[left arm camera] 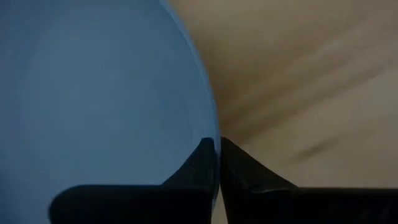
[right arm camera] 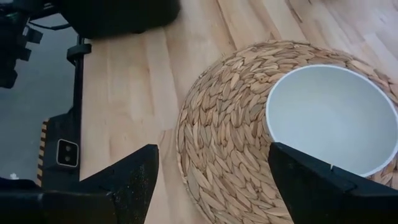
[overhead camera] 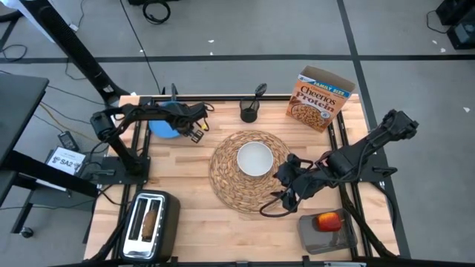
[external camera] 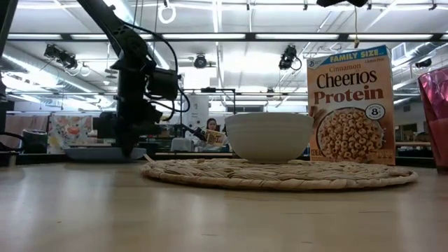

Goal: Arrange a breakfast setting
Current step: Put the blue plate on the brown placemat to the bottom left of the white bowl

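The round woven straw placemat [overhead camera: 249, 170] lies at the centre of the high view, with the white bowl [overhead camera: 254, 159] on it. The orange Cheerios box [overhead camera: 319, 99] stands at upper right; it reads "Family Size", "Cinnamon Cheerios Protein". The blue plate [overhead camera: 163, 123] at upper left is mostly hidden by the left gripper [overhead camera: 197, 131], whose fingers are pressed together on its rim. The right gripper [overhead camera: 283, 185], fingers apart, hangs at the placemat's right edge. At lower left, the toast slice [overhead camera: 151, 221] sits half-hidden in the toaster [overhead camera: 151, 225]. The apple [overhead camera: 328, 220] lies at lower right. The red cup [external camera: 437, 115] is cut off at the low view's right edge.
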### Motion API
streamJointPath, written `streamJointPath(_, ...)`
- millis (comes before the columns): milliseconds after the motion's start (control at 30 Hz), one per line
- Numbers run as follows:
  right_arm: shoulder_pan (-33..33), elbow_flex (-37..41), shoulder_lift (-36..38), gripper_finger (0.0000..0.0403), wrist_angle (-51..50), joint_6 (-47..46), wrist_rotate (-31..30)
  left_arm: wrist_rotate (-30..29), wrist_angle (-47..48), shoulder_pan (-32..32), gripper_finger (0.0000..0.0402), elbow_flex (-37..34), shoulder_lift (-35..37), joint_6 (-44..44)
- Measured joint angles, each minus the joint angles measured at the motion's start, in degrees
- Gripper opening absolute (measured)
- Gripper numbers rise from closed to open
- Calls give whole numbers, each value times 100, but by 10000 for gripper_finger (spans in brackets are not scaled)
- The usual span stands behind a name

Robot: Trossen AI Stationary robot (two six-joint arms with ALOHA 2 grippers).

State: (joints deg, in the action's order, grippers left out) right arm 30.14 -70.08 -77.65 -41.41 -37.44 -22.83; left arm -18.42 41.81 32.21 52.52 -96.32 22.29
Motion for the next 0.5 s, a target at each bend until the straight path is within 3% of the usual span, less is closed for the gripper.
streamJointPath(500,-253,0,765,306,-1452,-336,-157,199,1141,-2093,13,768,1395,-749)
